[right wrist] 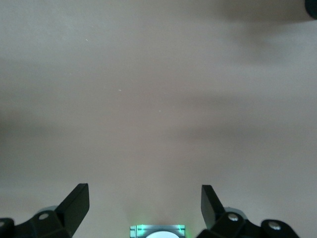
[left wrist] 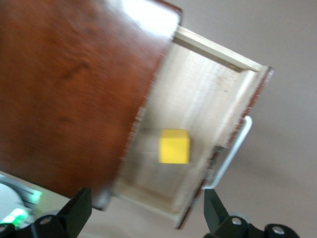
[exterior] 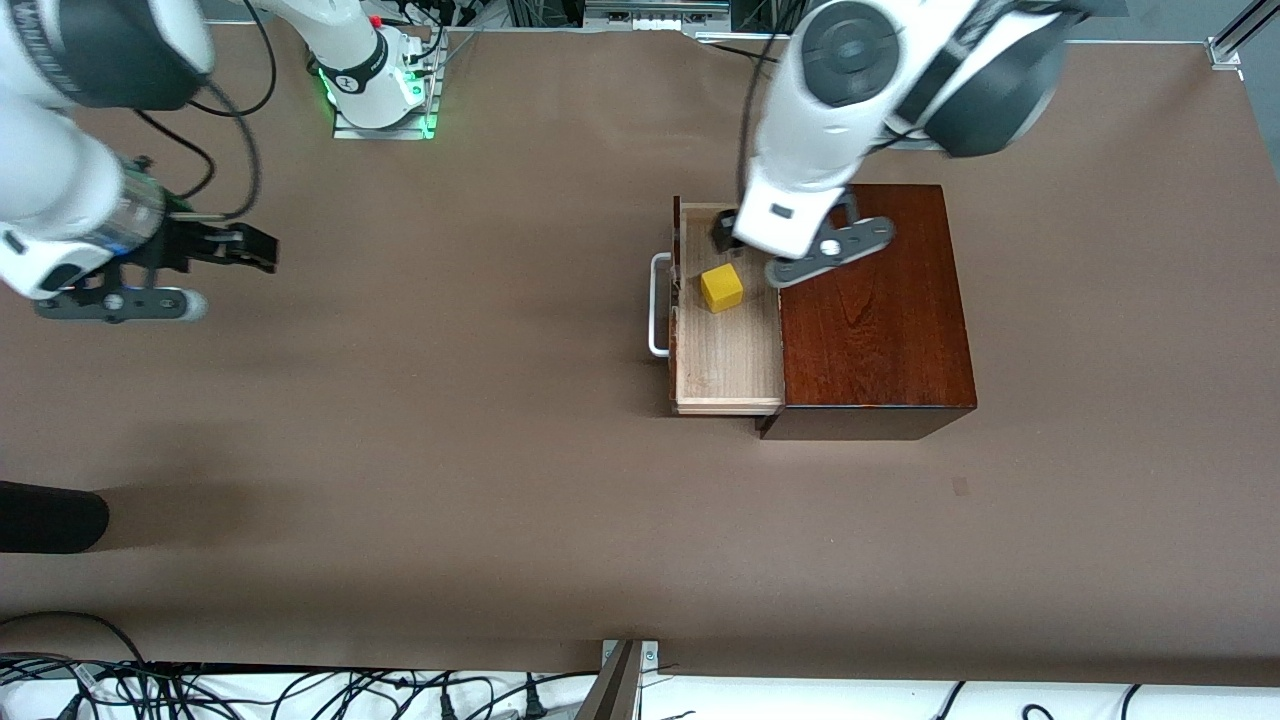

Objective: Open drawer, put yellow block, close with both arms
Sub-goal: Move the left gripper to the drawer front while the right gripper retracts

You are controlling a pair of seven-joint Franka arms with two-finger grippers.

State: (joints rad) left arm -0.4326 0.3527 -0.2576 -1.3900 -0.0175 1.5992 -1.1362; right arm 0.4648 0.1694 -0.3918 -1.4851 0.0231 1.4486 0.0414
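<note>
1. Hovering over bare table at the right arm's end, my right gripper (exterior: 262,249) has its fingers spread wide and holds nothing; this arm is moving. I judge the risk here is timing: if it comes in to push the drawer late or off-line, the front could get shoved from 1 end only and the tray could skew and bind in the box.

2. The white U-shaped handle (exterior: 657,305) sticks out from the dark front. A finger that catches inside that loop instead of pressing the flat front could, I think, drag the drawer back out or turn the whole box.

3. The drawer (exterior: 728,360) stands pulled out of the wooden box (exterior: 875,310), its pale wood floor showing. The box sits loose on the table (exterior: 500,450), so a hard push may slide it rather than shut the tray.

4. The yellow block (exterior: 721,287) rests on the drawer floor, a small bright cube with clean edges, nearer the handle end than the box. It lies clear of the walls and low in the tray, so I expect it to pass under the box top.

5. My left gripper (left wrist: 148,220) is over the drawer's inner end, wide open and empty. Descending from here could clip the block or the box edge.
</note>
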